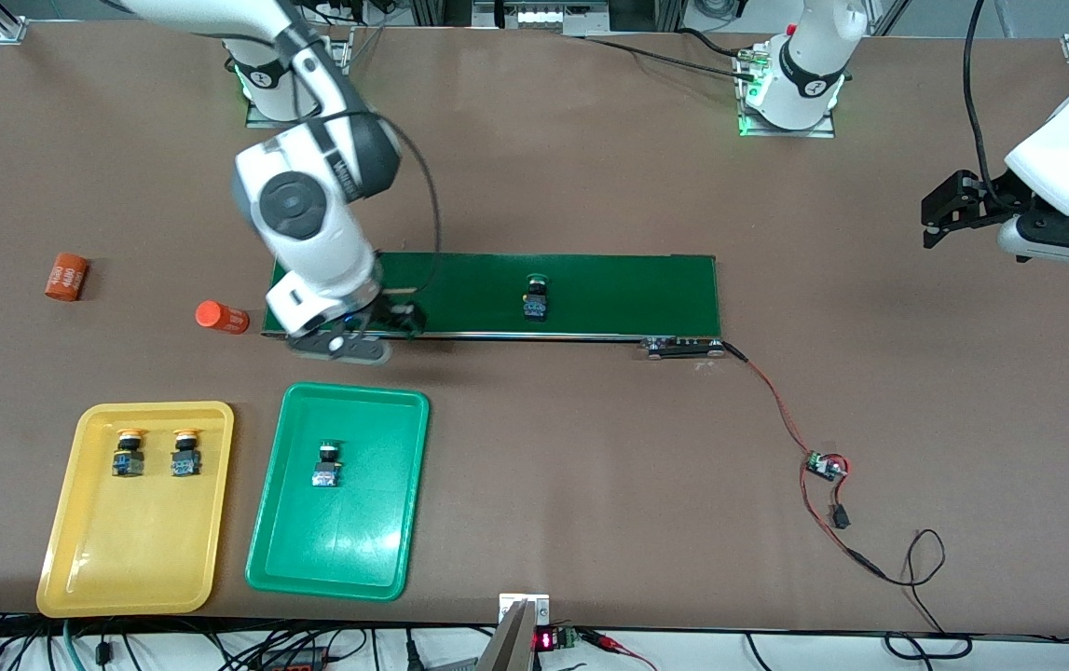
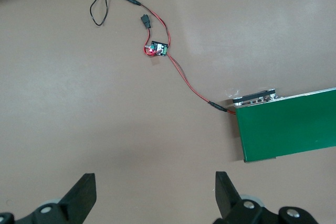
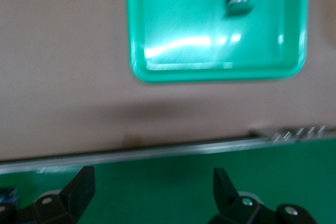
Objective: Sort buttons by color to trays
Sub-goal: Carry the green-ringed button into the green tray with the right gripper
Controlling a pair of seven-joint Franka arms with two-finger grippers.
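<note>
Right arm: reaches from its base down over the table, wrist bent downward; right gripper (image 1: pixel 376 321) low, fingers (image 3: pixel 79 190) spread apart, nothing between them.
Left arm: waits raised at its table end; left gripper (image 1: pixel 939 219) spread, 2 fingers (image 2: pixel 84 195) apart, empty.

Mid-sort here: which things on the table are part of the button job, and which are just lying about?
Job:
- yellow tray with two yellow buttons
- green tray with one green button
- green button on the belt

Lying about:
- two orange cylinders
- wired circuit board
</note>
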